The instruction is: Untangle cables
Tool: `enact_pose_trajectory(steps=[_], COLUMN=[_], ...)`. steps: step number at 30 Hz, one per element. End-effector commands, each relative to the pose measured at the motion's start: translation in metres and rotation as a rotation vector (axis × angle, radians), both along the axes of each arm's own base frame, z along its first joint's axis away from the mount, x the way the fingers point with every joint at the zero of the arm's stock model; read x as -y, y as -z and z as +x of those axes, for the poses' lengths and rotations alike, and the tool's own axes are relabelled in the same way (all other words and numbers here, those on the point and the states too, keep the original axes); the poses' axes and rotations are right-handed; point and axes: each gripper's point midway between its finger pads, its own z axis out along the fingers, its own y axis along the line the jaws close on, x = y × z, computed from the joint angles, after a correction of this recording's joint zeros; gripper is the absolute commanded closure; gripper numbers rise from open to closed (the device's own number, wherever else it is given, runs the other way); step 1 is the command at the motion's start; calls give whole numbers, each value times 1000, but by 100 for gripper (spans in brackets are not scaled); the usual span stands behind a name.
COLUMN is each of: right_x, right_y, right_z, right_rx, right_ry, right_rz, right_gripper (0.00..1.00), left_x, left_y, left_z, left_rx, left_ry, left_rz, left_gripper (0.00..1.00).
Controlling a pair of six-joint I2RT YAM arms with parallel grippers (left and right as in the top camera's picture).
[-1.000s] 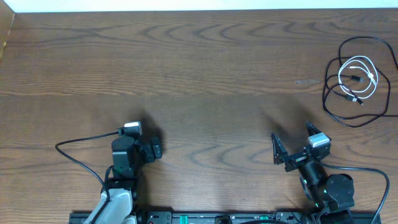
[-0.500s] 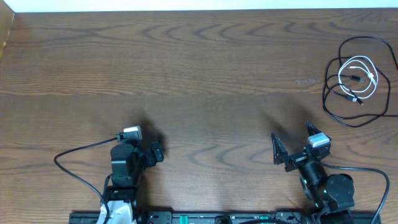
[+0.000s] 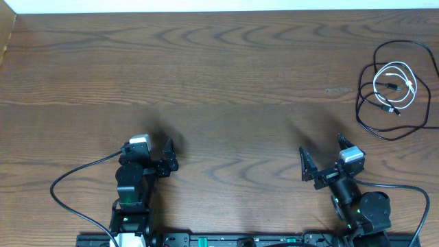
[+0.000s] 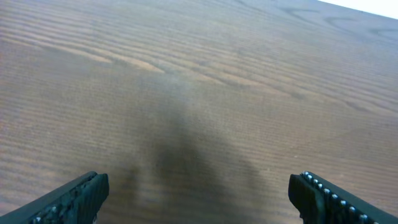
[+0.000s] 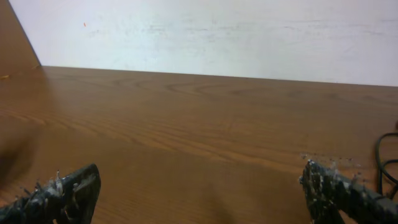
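Left end effector (image 3: 169, 155) sits low at the near edge of the counter (image 3: 219, 75), jaws spread wide and holding nothing; its wrist view shows only bare wood grain between the two fingertips. Over on the other side, the right end effector (image 3: 323, 155) is just as released, fingers splayed, nothing between them, angled toward the far left. But the work is elsewhere: the black cable (image 3: 359, 106) lies in loose loops at the far right of the counter, with the white cable (image 3: 412, 84) coiled in a small ring inside those loops, crossing over the black strands. Both are well apart from either arm. By my read this is the very opening of the job, the reach not yet made, no strand separated. The right arm is the nearer one, so the next move calls for it to travel out to the pile and pinch a single strand, likely the white coil, lifting it clear without dragging the black loops along.
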Motion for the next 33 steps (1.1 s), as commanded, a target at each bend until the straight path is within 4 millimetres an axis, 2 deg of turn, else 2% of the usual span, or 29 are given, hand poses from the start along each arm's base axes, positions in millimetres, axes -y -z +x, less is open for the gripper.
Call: enact_pose_trajectory(steps=[1,11,33], right_x=[0,0,0], right_y=[0,0,0], right_z=[0,0,0], right_rx=[2,2,2], right_ry=[0,0,0], right_rz=[1,1,1], right_gripper=[1,1,1], left_x=[2,2,2], left_y=[5,34,41], left_z=[-1,-10,-14], left_rx=[-17,-141,-172], left_ry=[9,9,8], left_rz=[-7,-9,-9], left_gripper=[2,2,2])
